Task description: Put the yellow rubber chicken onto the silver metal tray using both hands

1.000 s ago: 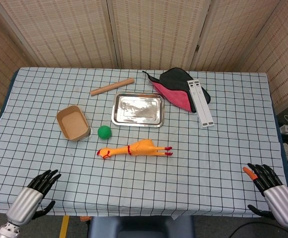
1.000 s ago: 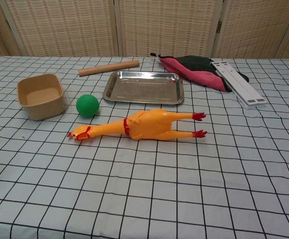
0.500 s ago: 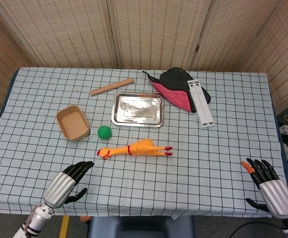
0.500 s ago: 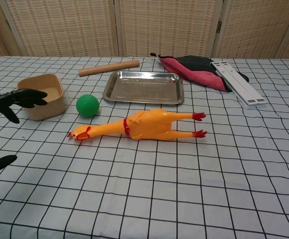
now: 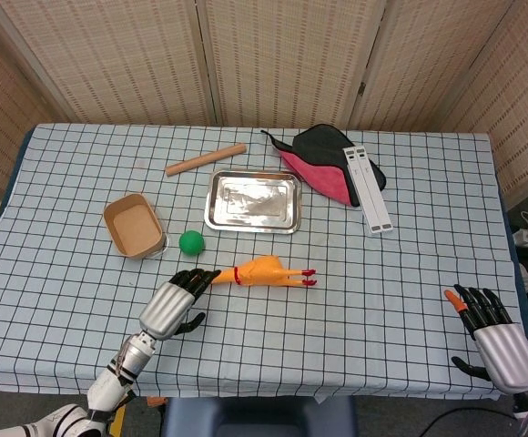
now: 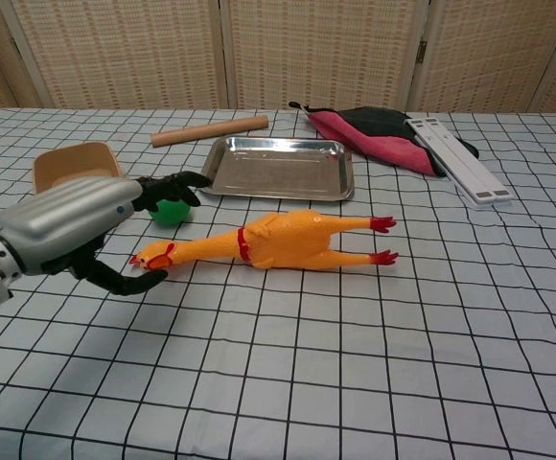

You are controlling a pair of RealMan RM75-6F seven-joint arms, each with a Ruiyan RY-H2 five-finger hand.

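Observation:
The yellow rubber chicken [image 5: 266,271] [image 6: 288,239] lies on its side on the checked cloth, head to the left, red feet to the right. Behind it sits the silver metal tray [image 5: 252,201] [image 6: 277,167], holding nothing. My left hand [image 5: 175,302] [image 6: 96,222] hovers at the chicken's head, fingers spread above it and thumb below, gripping nothing; in the head view it hides the head. My right hand [image 5: 489,330] is far off at the table's front right edge, fingers apart and holding nothing; the chest view does not show it.
A green ball [image 5: 191,241] [image 6: 171,211] and a tan square bowl [image 5: 134,225] [image 6: 70,166] sit left of the chicken. A wooden rolling pin [image 5: 206,159], a red-and-black pouch [image 5: 326,165] and a white bar [image 5: 367,188] lie at the back.
My left hand has swept in from the front left corner up to the chicken's head. My right hand shifted only slightly. The chicken has not moved.

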